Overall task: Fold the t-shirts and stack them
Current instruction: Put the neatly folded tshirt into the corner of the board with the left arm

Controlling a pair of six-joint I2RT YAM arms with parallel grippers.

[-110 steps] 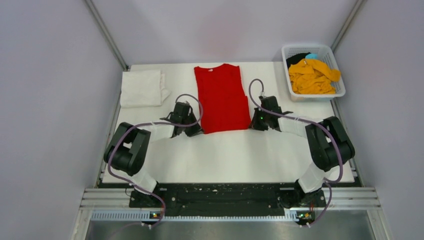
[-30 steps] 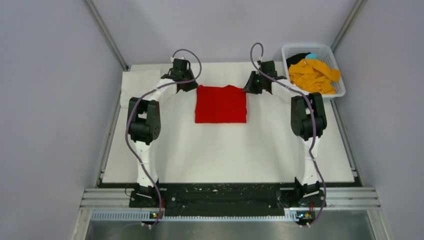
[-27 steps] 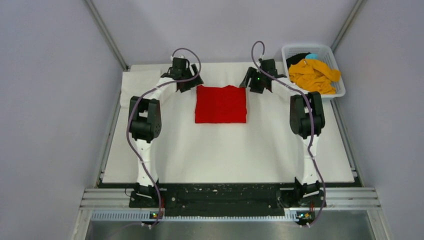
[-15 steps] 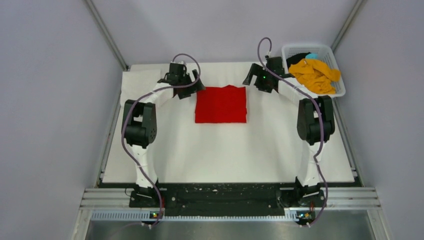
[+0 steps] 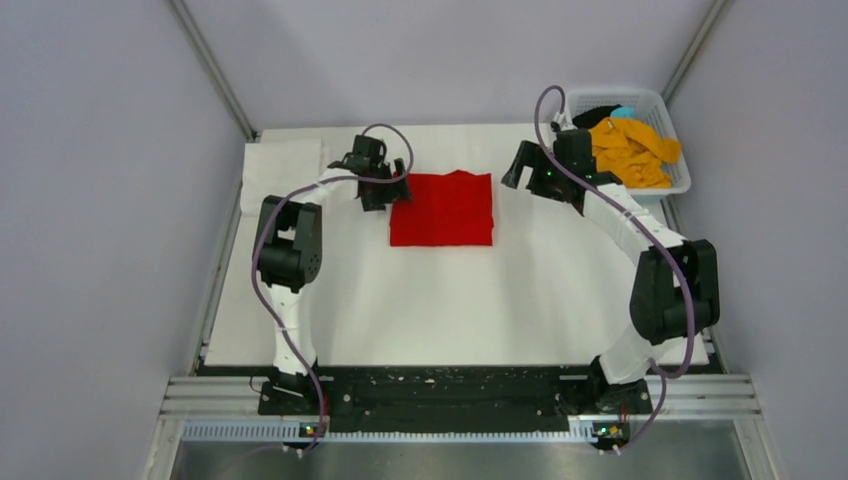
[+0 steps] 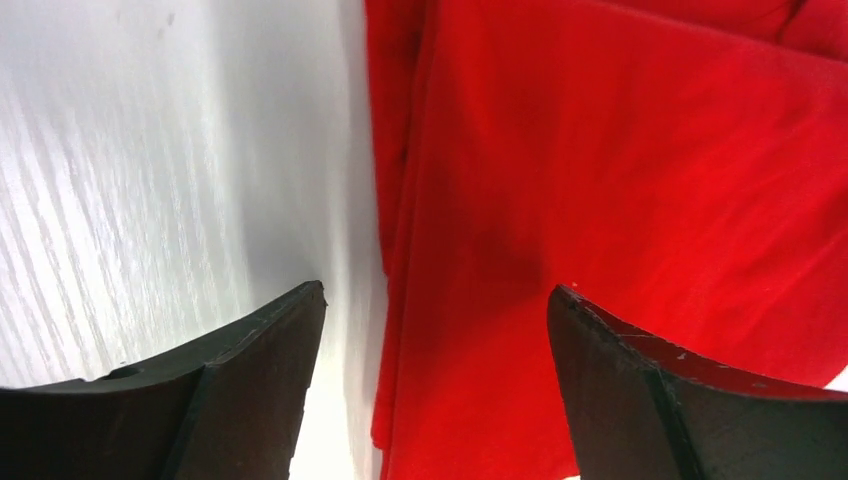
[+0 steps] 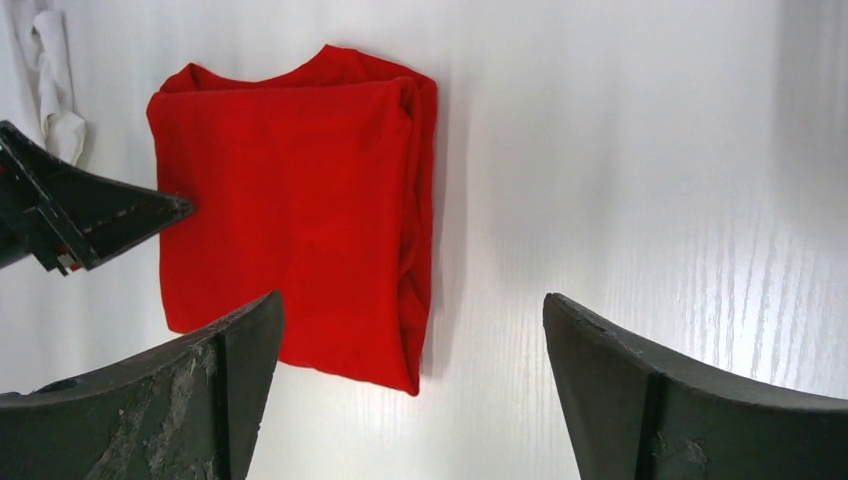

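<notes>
1. Left gripper [image 5: 388, 192] hangs, jaws spread and empty, over the left edge of the folded red t-shirt [image 5: 442, 208].
2. Right gripper [image 5: 522, 172] gapes empty, apart from the shirt's right side; the shirt lies flat on the white table [image 5: 450, 300].

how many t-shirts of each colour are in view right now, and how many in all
red t-shirt, folded on the table: 1
white t-shirt, folded at the far left: 1
orange-yellow t-shirt, in the basket: 1
black t-shirt, mostly hidden in the basket: 1
total: 4
The small blue scrap in the basket is too hidden to name.
</notes>
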